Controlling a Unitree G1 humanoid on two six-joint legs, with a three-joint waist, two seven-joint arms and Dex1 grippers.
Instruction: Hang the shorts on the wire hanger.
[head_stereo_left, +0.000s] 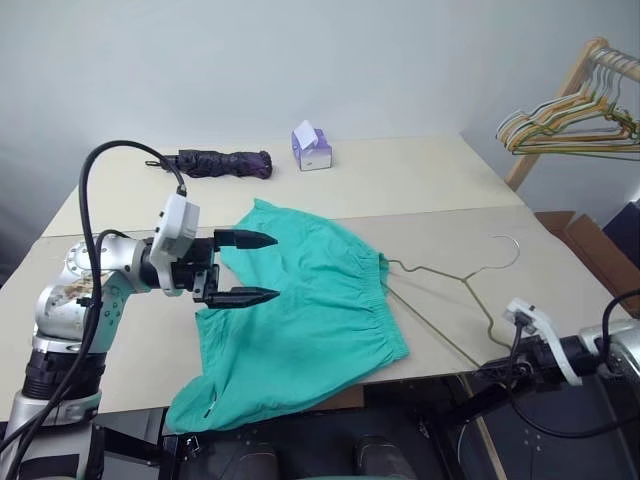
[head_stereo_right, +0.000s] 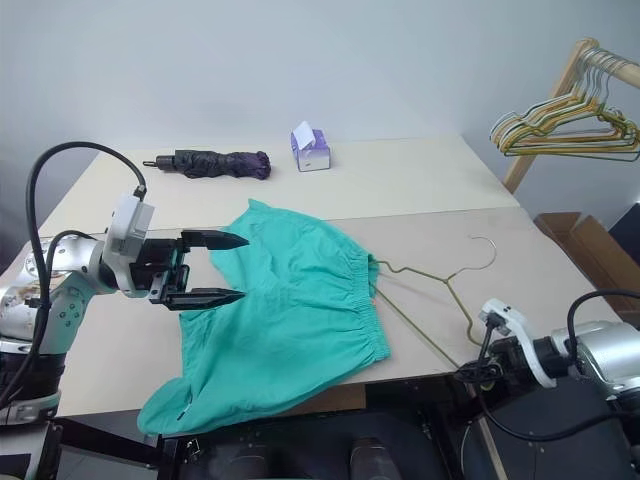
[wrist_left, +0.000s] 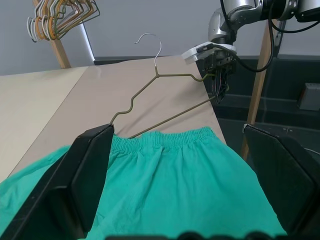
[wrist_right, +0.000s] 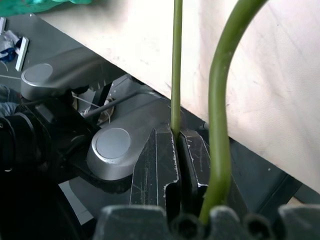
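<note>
now left gripper level over shorts, fingers spread

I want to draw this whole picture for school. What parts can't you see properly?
- The wire hanger: one shoulder lies hidden under the shorts in the head views.
- The shorts' near leg droops over the table edge, so its end is hidden.
- The tissue box print is too small to read.
- The hanger bunch is cut off by the picture's edge.

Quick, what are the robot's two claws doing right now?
Left claw: open, holding nothing, above the shorts.
Right claw: shut on the wire hanger.
</note>
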